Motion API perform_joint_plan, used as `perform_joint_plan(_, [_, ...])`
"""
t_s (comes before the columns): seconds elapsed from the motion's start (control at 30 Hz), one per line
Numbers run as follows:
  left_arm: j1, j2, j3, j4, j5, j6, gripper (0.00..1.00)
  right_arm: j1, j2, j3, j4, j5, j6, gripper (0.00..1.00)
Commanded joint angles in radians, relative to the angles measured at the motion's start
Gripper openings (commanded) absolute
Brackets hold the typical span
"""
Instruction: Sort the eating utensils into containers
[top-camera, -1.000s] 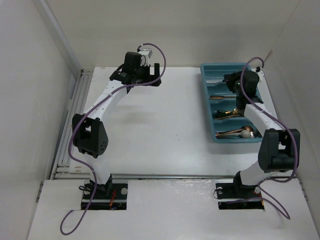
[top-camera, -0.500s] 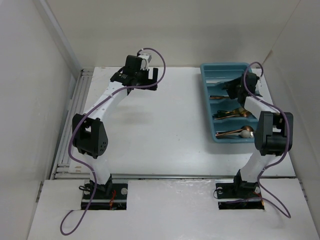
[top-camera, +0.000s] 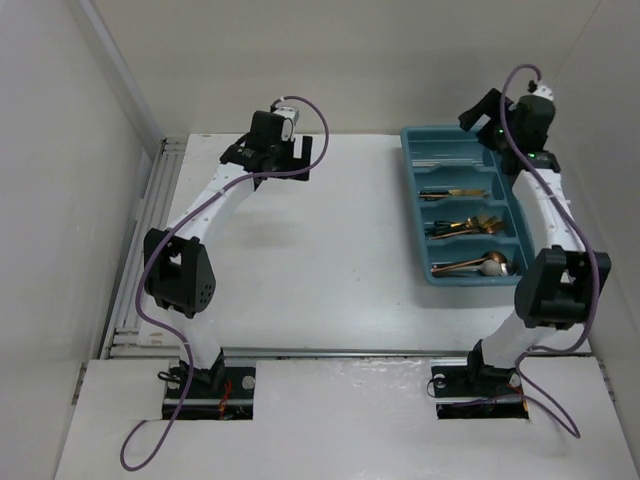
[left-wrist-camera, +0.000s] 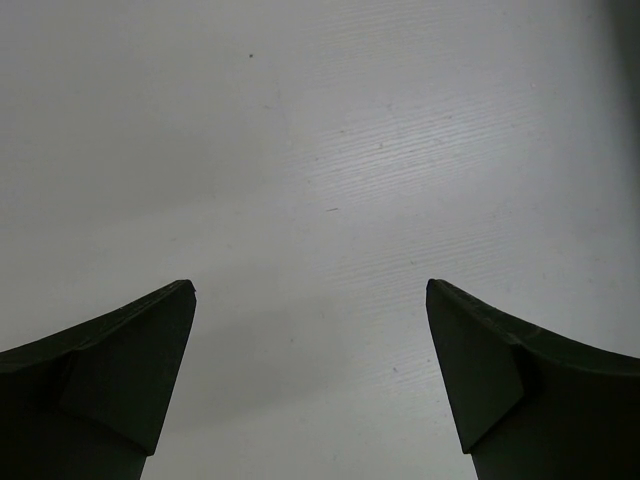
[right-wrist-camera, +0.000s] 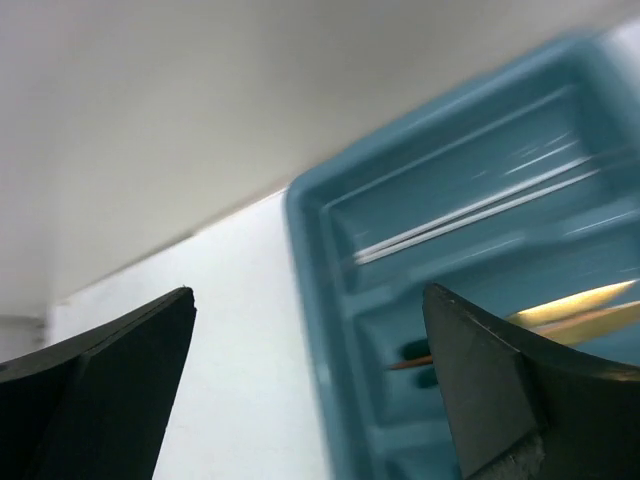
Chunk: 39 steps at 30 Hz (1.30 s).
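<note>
The teal tray (top-camera: 418, 215) lies at the table's right with utensils in its slots. Thin silvery pieces (top-camera: 440, 155) fill the far slot. Gold knives (top-camera: 455, 193) lie in the second, forks (top-camera: 470, 228) in the third and spoons (top-camera: 482, 265) in the nearest. My right gripper (top-camera: 480, 115) hangs open above the tray's far end, holding nothing. Its wrist view looks between open fingers (right-wrist-camera: 308, 291) at the tray's corner (right-wrist-camera: 320, 330), the silvery pieces (right-wrist-camera: 470, 215) and gold blades (right-wrist-camera: 580, 305). My left gripper (top-camera: 290, 158) is open and empty over bare table (left-wrist-camera: 310, 285).
White walls enclose the table on the left, back and right. The tray sits close to the right wall. A metal rail (top-camera: 150, 240) runs along the table's left edge. Purple cables (top-camera: 150, 300) loop off both arms.
My right gripper has opened wide and lifted from over the tray's middle slots to above its far end. The left gripper shifted only slightly.
</note>
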<state>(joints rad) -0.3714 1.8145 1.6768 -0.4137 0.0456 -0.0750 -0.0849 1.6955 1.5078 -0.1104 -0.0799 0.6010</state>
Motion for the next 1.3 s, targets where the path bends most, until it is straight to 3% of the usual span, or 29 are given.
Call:
perform_joint_plan(0.0, [0.02,-0.099,0.02,-0.023,-0.136,0.003,1.0,-0.111,-0.115,0.097,-0.197,-0.003,-0.381,1.0])
perform_joint_plan(0.13, [0.084,-0.119,0.011,-0.066,-0.265,-0.006,1.0,-0.202,-0.218,0.15,-0.448,0.191,-0.594,1.0])
perform_joint_plan(0.2, [0.106,-0.129,0.001,-0.079,-0.306,-0.006,1.0,-0.202,-0.276,0.138,-0.512,0.403,-0.642,1.0])
perform_joint_plan(0.3, [0.127,-0.152,-0.029,-0.079,-0.297,-0.006,1.0,-0.202,-0.419,0.073,-0.502,0.563,-0.724,1.0])
perform_joint_plan(0.53, [0.127,-0.25,-0.135,0.033,-0.175,-0.006,1.0,-0.202,-0.77,-0.082,-0.359,0.756,-0.86,1.0])
perform_joint_plan(0.77, [0.127,-0.29,-0.192,0.085,-0.101,-0.028,1.0,-0.202,-1.023,-0.259,-0.227,0.649,-0.931,1.0])
perform_joint_plan(1.27, [0.109,-0.33,-0.238,0.105,-0.092,-0.046,1.0,-0.202,-1.013,-0.216,-0.226,0.626,-0.906,1.0])
